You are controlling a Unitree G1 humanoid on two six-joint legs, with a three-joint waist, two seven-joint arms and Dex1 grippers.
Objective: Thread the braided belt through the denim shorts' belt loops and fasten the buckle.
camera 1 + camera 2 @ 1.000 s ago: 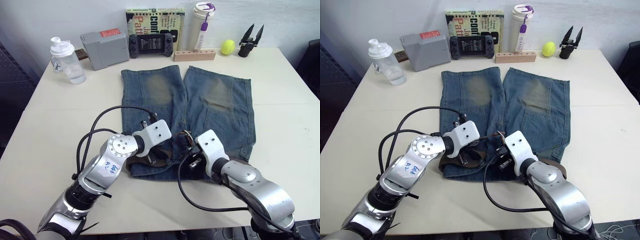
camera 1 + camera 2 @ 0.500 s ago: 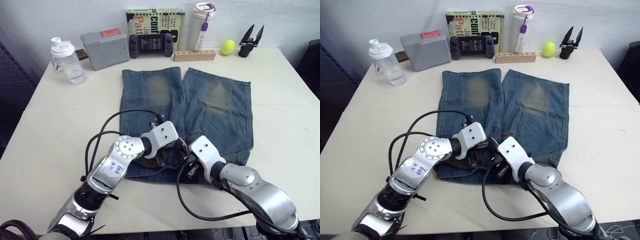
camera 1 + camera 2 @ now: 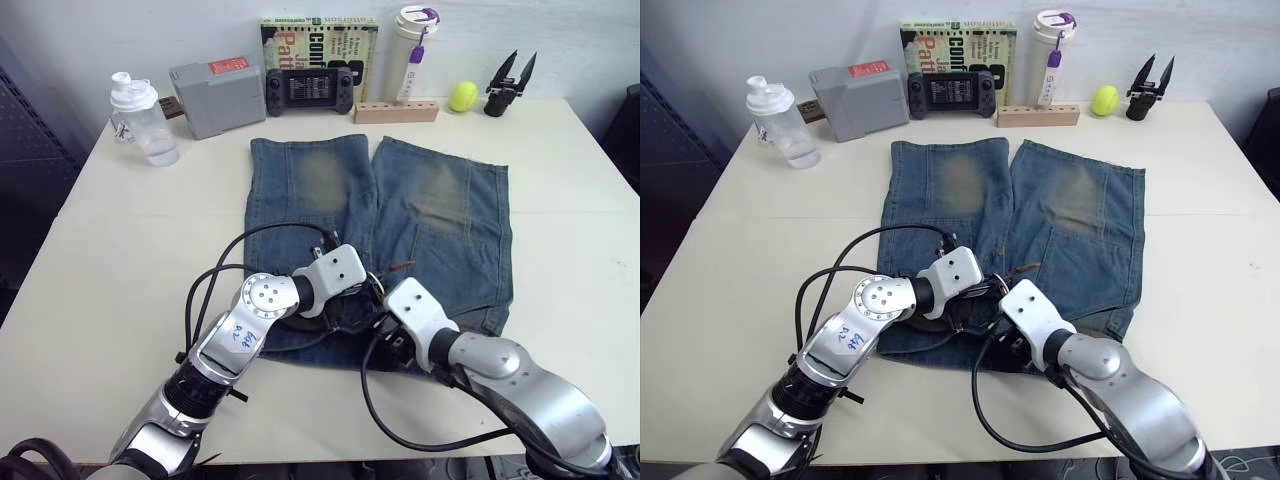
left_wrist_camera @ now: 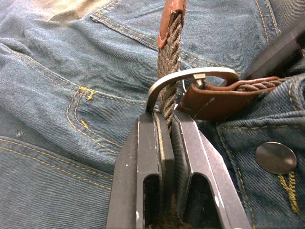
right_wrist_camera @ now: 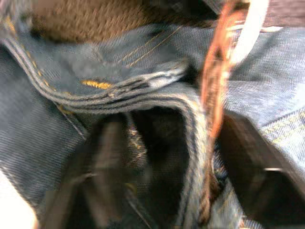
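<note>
Table is pale and smooth, with a white wall behind it. Near its middle, the left gripper is squeezed tight on the braided belt, a rough brown woven strap passing through the curved grey metal buckle. The right gripper sits spread apart at the waistband just beside it, blurry, with cloth between its fingers. Both rest on the denim shorts, faded blue with yellowish patches. Beyond the shorts stand a clear bottle, a grey box and a yellow ball.
</note>
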